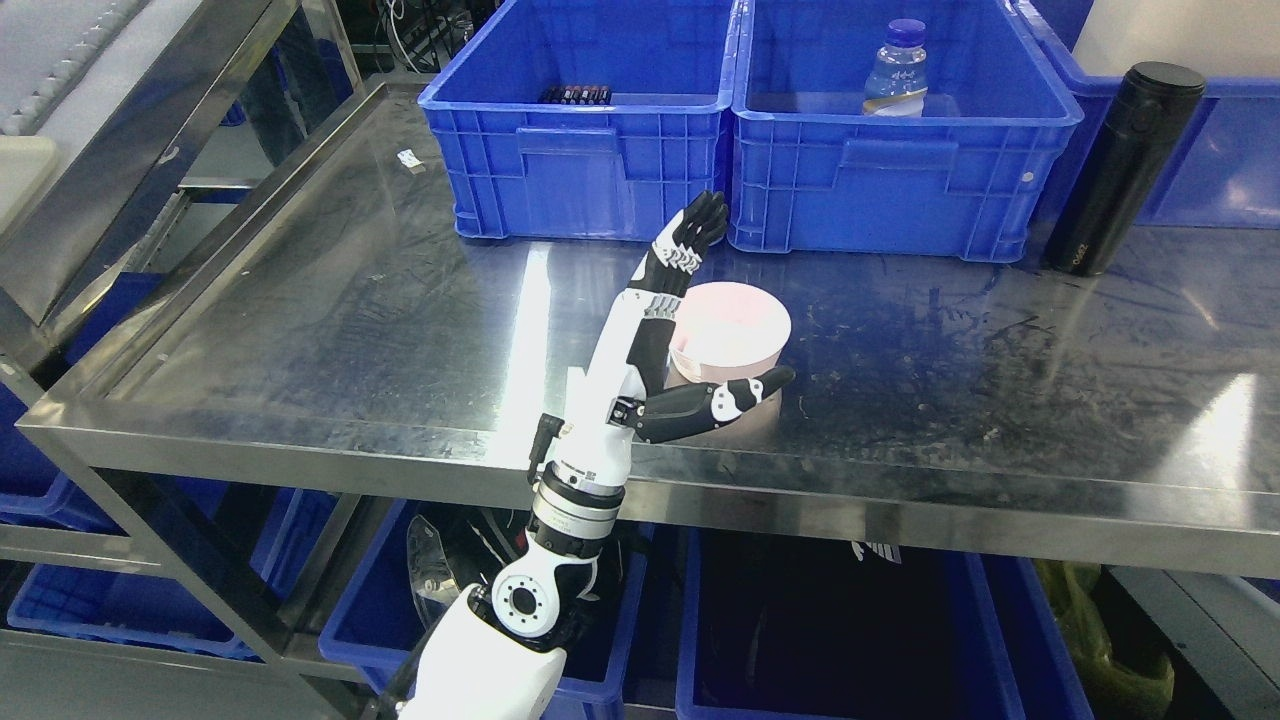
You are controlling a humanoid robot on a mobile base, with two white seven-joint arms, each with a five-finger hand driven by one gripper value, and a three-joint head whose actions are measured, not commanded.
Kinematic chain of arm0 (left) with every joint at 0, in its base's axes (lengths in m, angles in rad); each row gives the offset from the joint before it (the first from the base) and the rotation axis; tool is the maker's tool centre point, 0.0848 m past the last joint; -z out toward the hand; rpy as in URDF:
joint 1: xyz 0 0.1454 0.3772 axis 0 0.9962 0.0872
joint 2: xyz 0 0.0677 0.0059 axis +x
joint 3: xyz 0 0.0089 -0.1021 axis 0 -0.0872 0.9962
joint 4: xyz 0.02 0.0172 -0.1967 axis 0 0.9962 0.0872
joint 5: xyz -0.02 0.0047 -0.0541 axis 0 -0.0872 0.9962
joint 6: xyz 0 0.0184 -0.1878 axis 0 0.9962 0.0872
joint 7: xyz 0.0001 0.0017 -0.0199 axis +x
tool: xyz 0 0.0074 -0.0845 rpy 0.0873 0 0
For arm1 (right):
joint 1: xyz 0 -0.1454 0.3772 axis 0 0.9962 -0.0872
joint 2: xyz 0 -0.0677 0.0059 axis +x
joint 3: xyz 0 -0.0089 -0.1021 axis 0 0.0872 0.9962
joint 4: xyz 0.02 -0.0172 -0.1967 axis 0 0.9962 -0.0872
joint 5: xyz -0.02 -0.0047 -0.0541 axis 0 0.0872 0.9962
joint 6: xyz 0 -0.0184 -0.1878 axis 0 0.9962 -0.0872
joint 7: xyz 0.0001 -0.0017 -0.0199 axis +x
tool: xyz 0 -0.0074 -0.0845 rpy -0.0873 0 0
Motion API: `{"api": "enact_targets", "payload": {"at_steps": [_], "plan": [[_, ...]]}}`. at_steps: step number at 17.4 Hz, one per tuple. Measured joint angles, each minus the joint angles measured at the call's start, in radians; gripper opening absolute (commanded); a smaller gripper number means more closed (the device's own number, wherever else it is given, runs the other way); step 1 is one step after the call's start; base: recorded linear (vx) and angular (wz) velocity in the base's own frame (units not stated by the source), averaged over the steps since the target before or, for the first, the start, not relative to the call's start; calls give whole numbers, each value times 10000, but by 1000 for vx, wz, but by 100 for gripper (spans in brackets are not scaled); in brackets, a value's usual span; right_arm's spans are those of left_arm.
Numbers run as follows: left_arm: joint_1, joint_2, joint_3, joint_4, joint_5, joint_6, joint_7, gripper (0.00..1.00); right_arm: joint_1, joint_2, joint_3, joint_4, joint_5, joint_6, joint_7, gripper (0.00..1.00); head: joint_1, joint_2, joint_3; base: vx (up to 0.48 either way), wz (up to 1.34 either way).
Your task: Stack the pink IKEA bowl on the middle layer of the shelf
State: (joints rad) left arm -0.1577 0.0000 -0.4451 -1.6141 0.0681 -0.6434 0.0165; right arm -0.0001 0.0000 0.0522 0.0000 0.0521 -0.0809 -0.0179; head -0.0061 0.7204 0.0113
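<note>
Left robot hand (690,330) spread open, holding nothing, fingers extended away, thumb pointing right. Pink bowl (730,335) sits on the shelf (350,330), immediately right of the palm, between fingers and thumb.

Pale pink bowl (735,335) on streaked silver steel tabletop (400,330); white left hand (665,340), black fingers (700,225). At twelve o'clock, two bright blue crates (580,170); at two o'clock, matte black flask (1120,170).
</note>
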Motion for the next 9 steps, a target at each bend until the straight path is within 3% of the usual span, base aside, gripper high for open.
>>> {"api": "enact_targets", "payload": {"at_steps": [5, 7, 9], "plan": [[-333, 0, 139, -6, -30, -94, -166, 99, 0, 0, 0, 0, 0, 0, 2, 100, 0, -2, 0, -8, 20], [-998, -1, 295, -6, -216, 638, -477, 99, 0, 0, 0, 0, 0, -2, 6, 100, 0, -2, 0, -28, 64], [-1856, 49, 506, -4, -619, 2063, -1113, 99, 1, 0, 0, 0, 0, -3, 8, 100, 0, -2, 0, -69, 118]]}}
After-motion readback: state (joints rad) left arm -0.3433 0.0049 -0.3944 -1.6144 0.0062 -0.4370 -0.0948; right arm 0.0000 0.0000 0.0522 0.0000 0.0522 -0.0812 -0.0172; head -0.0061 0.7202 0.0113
